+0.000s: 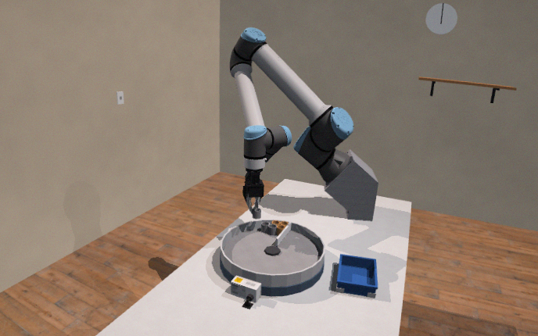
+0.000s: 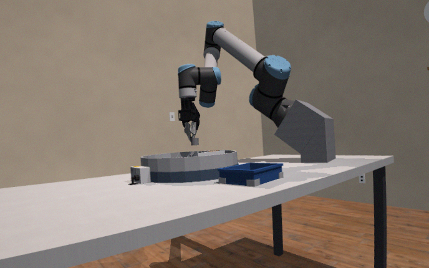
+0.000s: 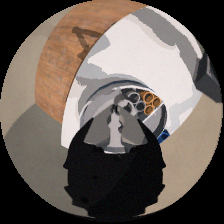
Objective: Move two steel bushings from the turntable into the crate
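Observation:
My gripper (image 1: 255, 209) (image 2: 191, 136) (image 3: 114, 105) is shut on the wall of a grey steel bushing (image 1: 256, 213) (image 2: 195, 141). The bushing hangs upright from the fingertips above the far-left rim of the turntable (image 1: 245, 256) (image 2: 189, 164). Other grey steel bushings (image 1: 272, 229) (image 3: 140, 106) stand on the turntable near its far wall. Beside them stand several orange-brown bushings (image 1: 280, 225) (image 3: 149, 103). The blue crate (image 1: 353, 286) (image 2: 236, 176) (image 3: 164, 135) sits right of the turntable in the top view; no bushing shows in it there. The exterior view hides its floor.
A raised wall rings the turntable. A white divider (image 1: 281, 236) runs from the dark central hub (image 1: 272, 251) to the far side, beside the orange-brown bushings. A small white box (image 1: 245, 287) (image 2: 141, 174) with a yellow label stands at the turntable's near side. Grey brackets hold the crate's corners.

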